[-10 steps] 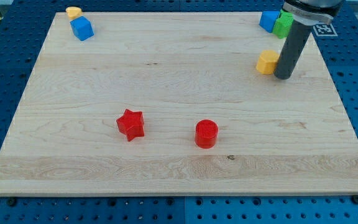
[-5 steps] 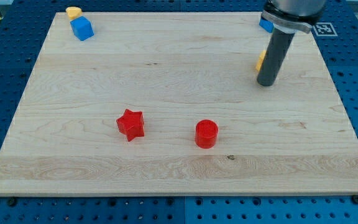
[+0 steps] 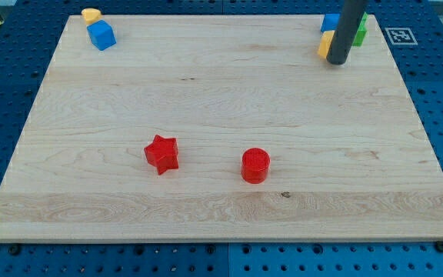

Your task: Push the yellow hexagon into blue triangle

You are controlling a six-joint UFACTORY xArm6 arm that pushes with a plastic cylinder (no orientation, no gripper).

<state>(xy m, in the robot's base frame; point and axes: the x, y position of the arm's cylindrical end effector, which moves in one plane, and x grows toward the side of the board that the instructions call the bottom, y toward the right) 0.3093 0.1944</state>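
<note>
board [image 3: 221, 100]: pale wood, smooth, grained | red star [image 3: 161, 153]: matt plastic | rod [image 3: 344, 31]: dark, matt

On the wooden board [image 3: 206, 92], my tip [image 3: 338, 62] rests at the view's top right against the yellow hexagon [image 3: 325, 45], which sits just below the blue triangle [image 3: 330, 22] — a green block [image 3: 359, 29] beside them — while the red star [image 3: 161, 153] and red cylinder [image 3: 255, 165] lie well apart.

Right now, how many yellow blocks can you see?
2: one yellow block in the view's top left corner, one yellow hexagon top right, partly hidden behind the rod above my tip.
</note>
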